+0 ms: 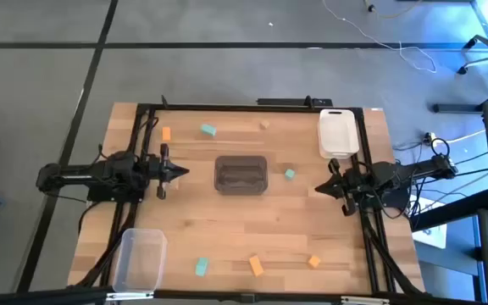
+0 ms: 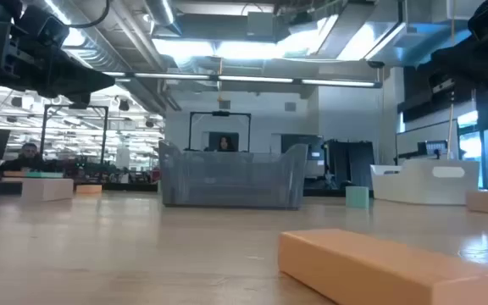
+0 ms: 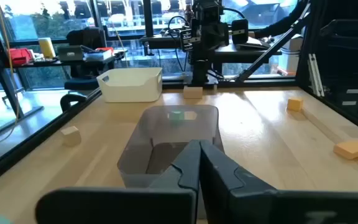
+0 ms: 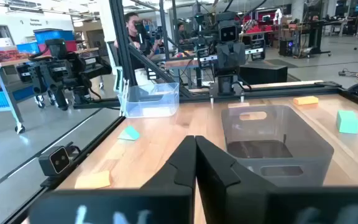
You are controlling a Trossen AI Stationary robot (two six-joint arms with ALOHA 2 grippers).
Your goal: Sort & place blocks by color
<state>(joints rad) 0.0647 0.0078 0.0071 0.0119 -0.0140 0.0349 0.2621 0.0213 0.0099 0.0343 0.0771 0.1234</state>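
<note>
Small cuboid blocks in orange [image 1: 256, 266], teal [image 1: 207, 130] and bare tan wood [image 1: 264, 124] lie scattered over the light wooden table [image 1: 185, 229], all outside the dark grey plastic bin [image 1: 241, 174] at frame centre. The left gripper [image 1: 181, 171] at mid-left and right gripper [image 1: 318, 188] at mid-right both have jaws pressed together, holding nothing.

We note a light wooden table [image 1: 227, 220] bearing three bins: a dark grey bin [image 1: 241, 174] at centre, a white bin [image 1: 338, 133] at the far right corner, a clear bin [image 1: 139, 258] at the near left corner. Loose on the boards lie orange blocks [image 1: 256, 266], teal blocks [image 1: 207, 130] and tan blocks [image 1: 264, 125], all well apart and outside the bins.
</note>
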